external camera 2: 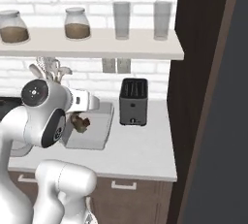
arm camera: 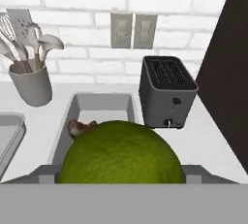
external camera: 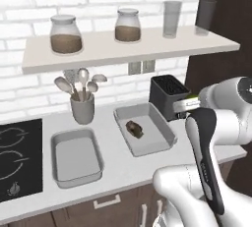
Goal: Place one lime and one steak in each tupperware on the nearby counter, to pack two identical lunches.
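A white brick wall (external camera: pixel 29 5) backs a pale shelf (external camera: pixel 123 51) beside a dark wooden panel (external camera 2: pixel 193 72).

In the hand view the lime (arm camera: pixel 121 152) sits so close to the lens that it hides the near end of the right tupperware (arm camera: pixel 99 103) and most of the brown steak (arm camera: pixel 80 127) lying in it, and the lime's own underside is cut off below. In the right base view the arm's white body covers the left part of that tupperware and most of the utensil cup (external camera 2: pixel 48 70). In the left base view the stovetop (external camera: pixel 17 159) runs off the left edge, and the pincer is partly visible just above the arm's upper link.
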Controlling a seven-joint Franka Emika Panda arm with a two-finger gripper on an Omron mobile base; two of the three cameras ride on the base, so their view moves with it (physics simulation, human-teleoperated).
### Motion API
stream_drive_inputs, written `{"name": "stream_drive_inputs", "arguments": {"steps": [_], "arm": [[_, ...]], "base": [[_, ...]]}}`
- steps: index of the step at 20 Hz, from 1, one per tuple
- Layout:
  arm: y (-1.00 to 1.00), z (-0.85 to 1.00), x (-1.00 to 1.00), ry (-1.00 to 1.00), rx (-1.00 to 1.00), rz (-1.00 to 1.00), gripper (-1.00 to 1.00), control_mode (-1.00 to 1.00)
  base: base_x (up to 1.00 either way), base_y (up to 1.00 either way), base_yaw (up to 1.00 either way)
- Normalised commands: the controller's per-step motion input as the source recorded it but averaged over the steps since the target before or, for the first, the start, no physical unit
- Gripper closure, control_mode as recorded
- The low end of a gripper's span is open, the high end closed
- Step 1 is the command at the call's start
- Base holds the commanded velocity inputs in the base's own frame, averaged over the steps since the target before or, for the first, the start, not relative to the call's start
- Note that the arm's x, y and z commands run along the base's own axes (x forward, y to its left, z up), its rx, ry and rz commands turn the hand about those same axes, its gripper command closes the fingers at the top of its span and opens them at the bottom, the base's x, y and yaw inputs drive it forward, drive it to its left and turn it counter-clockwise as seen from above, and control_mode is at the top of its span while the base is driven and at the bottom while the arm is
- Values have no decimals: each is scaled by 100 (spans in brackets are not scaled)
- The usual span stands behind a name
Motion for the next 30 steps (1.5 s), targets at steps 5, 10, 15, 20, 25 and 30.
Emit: {"name": "stream_drive_inputs", "arguments": {"steps": [5,10,15,20,25,30], "arm": [[17,-12,8,0,-3,-7,100,-100],[0,-51,49,8,0,-4,100,-100],[0,-89,49,11,4,0,100,-100],[8,-65,42,4,9,1,100,-100],[11,-50,43,3,0,1,100,-100],[12,-37,44,8,0,0,100,-100]], "base": [[11,59,-17],[0,0,0],[0,0,0],[0,0,0],[0,0,0],[0,0,0]]}}
